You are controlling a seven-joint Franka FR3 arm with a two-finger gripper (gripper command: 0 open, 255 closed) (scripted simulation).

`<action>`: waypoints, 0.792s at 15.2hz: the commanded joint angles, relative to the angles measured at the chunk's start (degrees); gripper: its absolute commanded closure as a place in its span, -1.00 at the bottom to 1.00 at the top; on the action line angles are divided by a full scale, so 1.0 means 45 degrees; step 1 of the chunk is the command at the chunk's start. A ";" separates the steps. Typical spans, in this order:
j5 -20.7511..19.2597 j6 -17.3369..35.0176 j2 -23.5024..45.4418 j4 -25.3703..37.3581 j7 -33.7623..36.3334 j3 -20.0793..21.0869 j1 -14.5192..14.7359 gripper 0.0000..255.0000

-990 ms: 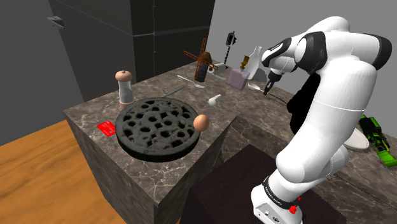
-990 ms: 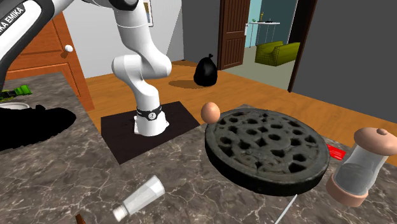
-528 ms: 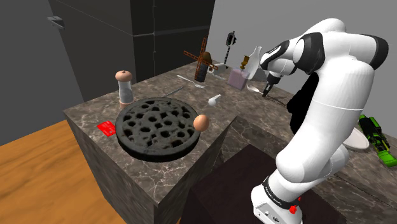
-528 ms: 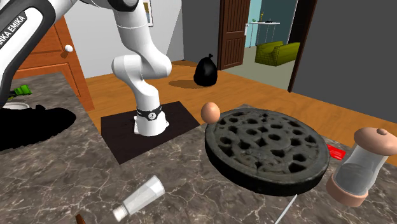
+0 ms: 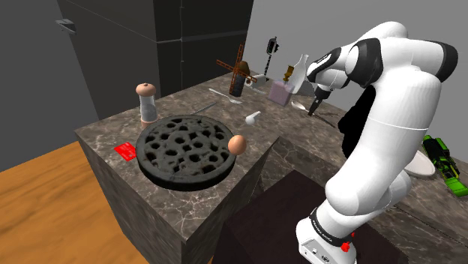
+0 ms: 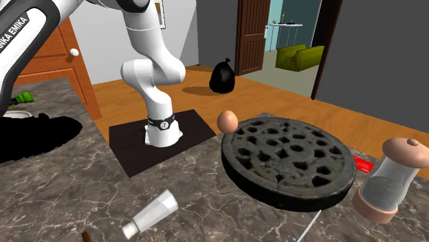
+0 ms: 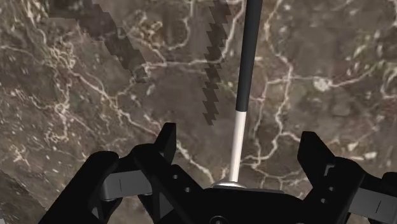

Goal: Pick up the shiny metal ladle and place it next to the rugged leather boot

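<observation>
The ladle [image 7: 236,137] lies on the dark marble counter [image 7: 95,95], a thin silver shaft running into a black grip, with its bowl end under my hand. My gripper [image 7: 242,149] is open, its fingers [image 7: 167,143] standing apart on either side of the shaft without touching it. From the shoulder view the gripper [image 5: 317,106] points down at the counter's far end, with the silvery ladle bowl [image 5: 299,104] just to its left. The boot [image 5: 357,124], drawn plain black, sits close to the right of the gripper; it also appears as the black boot [image 6: 34,137] at the second exterior view's left.
A black perforated round grate [image 5: 185,150] with an egg [image 5: 237,144] against it fills the near counter. Also there: a pepper mill [image 5: 147,101], a red card [image 5: 125,151], a small white shaker [image 5: 253,117], a lilac bottle [image 5: 281,91] and a toy windmill [image 5: 237,71].
My hand has sunk slightly toward the counter, and the silvery ladle bowl under it stayed where it was. Everything else on the counter stays put.
</observation>
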 commanded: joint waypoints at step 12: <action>-0.0815 -0.1269 -0.1056 0.0389 0.0531 -0.0319 0.0334 -1.00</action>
